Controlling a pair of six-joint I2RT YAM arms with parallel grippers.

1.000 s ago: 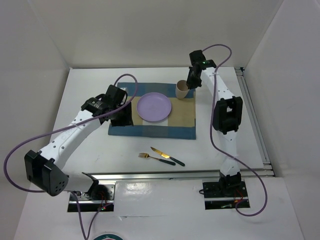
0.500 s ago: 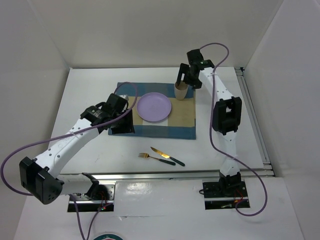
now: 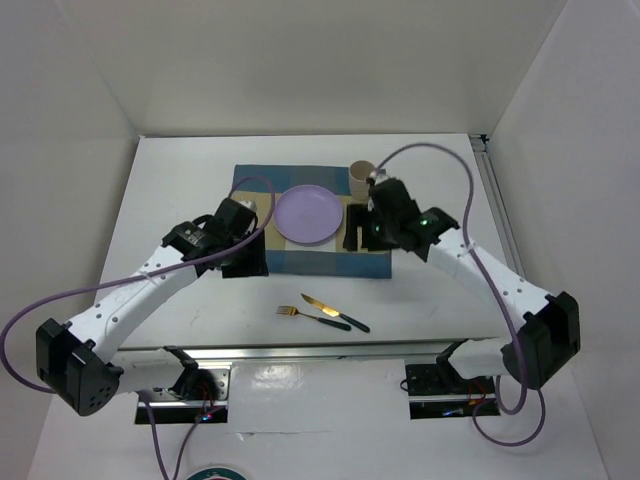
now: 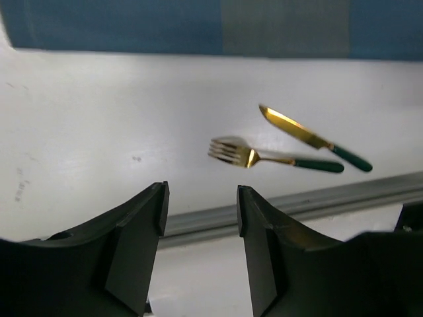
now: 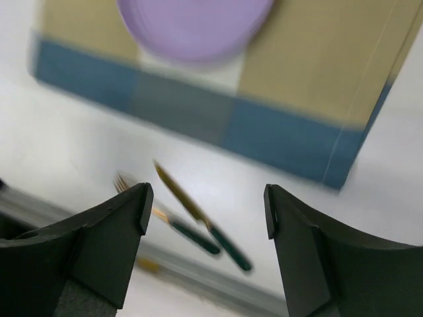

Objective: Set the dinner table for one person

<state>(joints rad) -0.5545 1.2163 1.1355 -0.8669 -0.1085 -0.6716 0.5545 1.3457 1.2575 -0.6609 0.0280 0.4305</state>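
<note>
Top external view, fork (image 3: 290,311) and knife (image 3: 335,314): side by side, near front edge of dinner table (image 3: 170,180).
Left gripper (image 4: 201,198): fingers apart, empty.
Right gripper (image 5: 206,198): fingers wide apart, empty.

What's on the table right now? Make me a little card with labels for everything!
table: white, metal rail along the near edge
placemat: blue and tan checks, mid-table
plate: purple, empty, on the placemat
cup: tan, upright, at the placemat's far right corner
fork and knife: gold with dark green handles, side by side on the bare table, nearer the robot than the placemat
left jaws: open, empty
right jaws: open, empty
</note>
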